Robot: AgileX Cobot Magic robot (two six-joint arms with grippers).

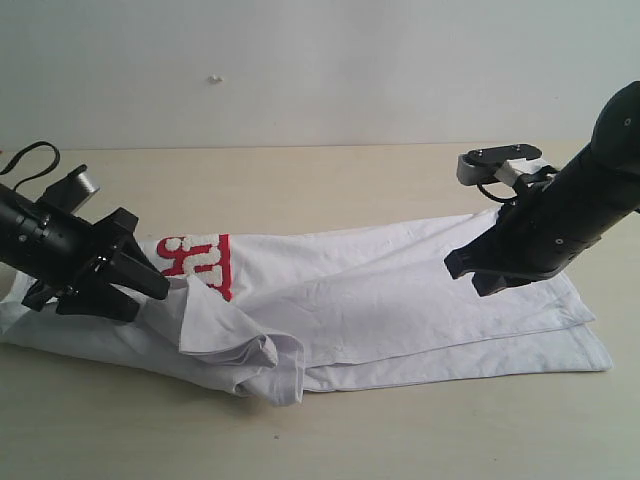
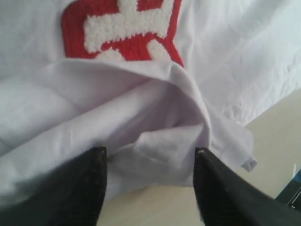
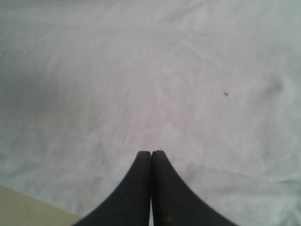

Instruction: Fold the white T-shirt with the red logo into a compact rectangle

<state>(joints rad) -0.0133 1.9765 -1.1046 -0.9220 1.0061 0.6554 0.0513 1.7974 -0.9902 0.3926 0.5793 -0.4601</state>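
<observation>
Your white T-shirt (image 1: pixel 400 290) lies as a long band across the tabletop (image 1: pixel 330 180), with its long axis running left to right. It is already doubled lengthwise, and the layered edges show along its near right side. The red logo (image 1: pixel 200 262) sits toward the left end and only part of it shows, because a flap is folded over the rest. Just right of the logo, at the near edge, the cloth is bunched into a loose hump (image 1: pixel 265 365).

Your left tool (image 1: pixel 150 298) is about half open and grips nothing. It sits at the left end of the shirt, pointing right along the band. Its wrist view shows the rumpled flap lying ahead between its fingers, with the logo just beyond. Your right tool (image 1: pixel 462 272) has its jaws pressed together with no cloth seen between them. It hangs over the right half of the shirt, and you cannot tell whether it touches the fabric.

I judge the coming fold to be crosswise, with one end carried along the long axis toward the other. Your left tool is the nearer to the hump, so that side needs flattening first. Bare tabletop lies open on both the far and near sides of the band, so you have room to swing
</observation>
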